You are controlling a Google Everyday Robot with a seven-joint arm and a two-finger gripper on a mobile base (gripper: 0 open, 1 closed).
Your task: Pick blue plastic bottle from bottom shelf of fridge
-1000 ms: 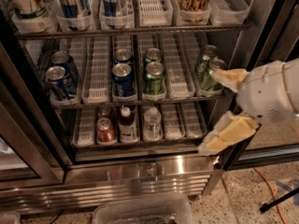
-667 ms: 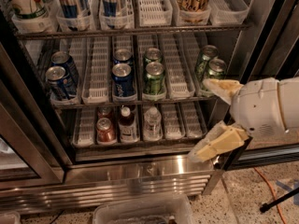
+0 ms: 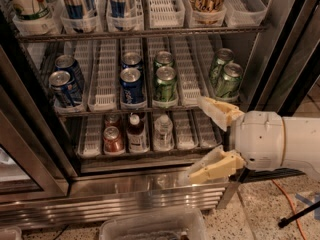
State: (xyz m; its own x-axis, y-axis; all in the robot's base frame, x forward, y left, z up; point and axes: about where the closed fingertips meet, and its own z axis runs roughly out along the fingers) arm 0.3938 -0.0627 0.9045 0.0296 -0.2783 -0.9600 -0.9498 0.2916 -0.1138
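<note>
The fridge (image 3: pixel 150 194) stands open with its steel base panel below. On the bottom shelf (image 3: pixel 187 129), in white lane trays, stand a red can (image 3: pixel 113 139), the blue plastic bottle (image 3: pixel 135 132) with white cap and dark liquid, and a clear water bottle (image 3: pixel 163 131). My gripper (image 3: pixel 202 136) is open in front of the shelf's right end, to the right of the water bottle. Its yellowish fingers (image 3: pixel 212 166) point left, one high and one low. It holds nothing.
The rack above holds blue cans (image 3: pixel 65 86) (image 3: pixel 132 84) and green cans (image 3: pixel 165 81) (image 3: pixel 227 79). The top rack holds tall cans and cups. A clear plastic bin (image 3: pixel 150 226) sits on the floor in front. An orange cable (image 3: pixel 287 199) lies at right.
My gripper has moved left and slightly down, closer to the bottom shelf, with its fingers still spread. The drinks have not moved.
</note>
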